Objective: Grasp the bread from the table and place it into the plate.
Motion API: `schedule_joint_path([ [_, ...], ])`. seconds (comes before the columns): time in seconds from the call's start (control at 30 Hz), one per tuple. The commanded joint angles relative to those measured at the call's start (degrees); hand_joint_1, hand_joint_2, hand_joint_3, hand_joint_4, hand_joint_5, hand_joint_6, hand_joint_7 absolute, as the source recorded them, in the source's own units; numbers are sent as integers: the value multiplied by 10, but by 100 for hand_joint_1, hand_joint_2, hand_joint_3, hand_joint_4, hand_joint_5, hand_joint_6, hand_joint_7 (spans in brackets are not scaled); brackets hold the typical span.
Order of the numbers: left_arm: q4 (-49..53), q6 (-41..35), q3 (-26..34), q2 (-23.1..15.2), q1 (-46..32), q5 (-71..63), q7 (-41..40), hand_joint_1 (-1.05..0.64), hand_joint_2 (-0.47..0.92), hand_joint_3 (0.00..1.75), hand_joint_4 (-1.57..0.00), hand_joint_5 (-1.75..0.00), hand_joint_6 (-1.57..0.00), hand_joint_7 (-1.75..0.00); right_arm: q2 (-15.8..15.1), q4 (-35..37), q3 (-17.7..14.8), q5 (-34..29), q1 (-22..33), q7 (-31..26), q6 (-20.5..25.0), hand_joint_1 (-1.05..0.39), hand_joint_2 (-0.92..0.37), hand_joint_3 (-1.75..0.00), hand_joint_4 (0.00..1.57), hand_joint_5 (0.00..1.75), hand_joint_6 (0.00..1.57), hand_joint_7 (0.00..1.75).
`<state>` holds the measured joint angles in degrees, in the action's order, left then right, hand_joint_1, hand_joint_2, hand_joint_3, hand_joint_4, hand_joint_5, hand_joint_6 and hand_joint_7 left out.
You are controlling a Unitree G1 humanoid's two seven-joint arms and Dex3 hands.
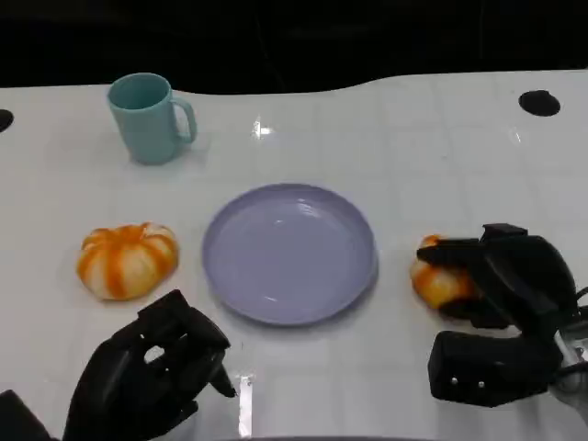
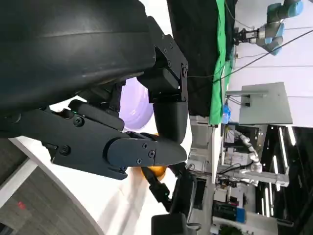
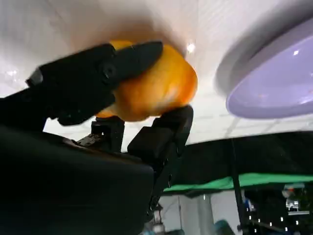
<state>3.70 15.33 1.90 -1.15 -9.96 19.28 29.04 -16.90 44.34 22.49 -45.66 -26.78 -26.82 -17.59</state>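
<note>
Left hand: the black many-fingered left hand (image 1: pixel 152 372) sits nearest the lens at lower left, fingers curled loosely inward, nothing in them.
Striped loaf: a round orange-and-white striped bread bun (image 1: pixel 127 259) lies on the glossy white table (image 1: pixel 413 138) just beyond that hand, untouched; a teal ceramic mug (image 1: pixel 147 118) stands well behind it.
Plate: the shallow round lavender plate (image 1: pixel 289 253) waits at centre, nothing in it.
Bread: the small glossy orange bread roll (image 1: pixel 437 276) sits right of the plate, near its rim.
Right hand: the black right hand (image 1: pixel 501 276) wraps the roll, fingers above and below it in the right wrist view (image 3: pixel 161 88).
Risk one: the roll looks smooth and rounded, so a light hold could squirt it out mid-lift.
Risk two: carry it too low and it may clip the plate's rim, shoving the plate.
</note>
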Motion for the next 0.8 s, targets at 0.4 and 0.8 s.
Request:
schedule_joint_path([
  [0.4, -14, -8, 0, -4, -9, -1, -10, -50, 92, 37, -59, -175, -53, -144, 2, 47, 14, 17, -41, -105, -80, -10, -38, -120, 95, 175, 72, 175],
  [0.8, -8, -4, -3, -2, -5, -4, -10, -51, 92, 36, -60, -175, -53, -145, 35, -38, -7, 92, -62, -9, -120, -13, -25, -146, 99, 175, 77, 168],
])
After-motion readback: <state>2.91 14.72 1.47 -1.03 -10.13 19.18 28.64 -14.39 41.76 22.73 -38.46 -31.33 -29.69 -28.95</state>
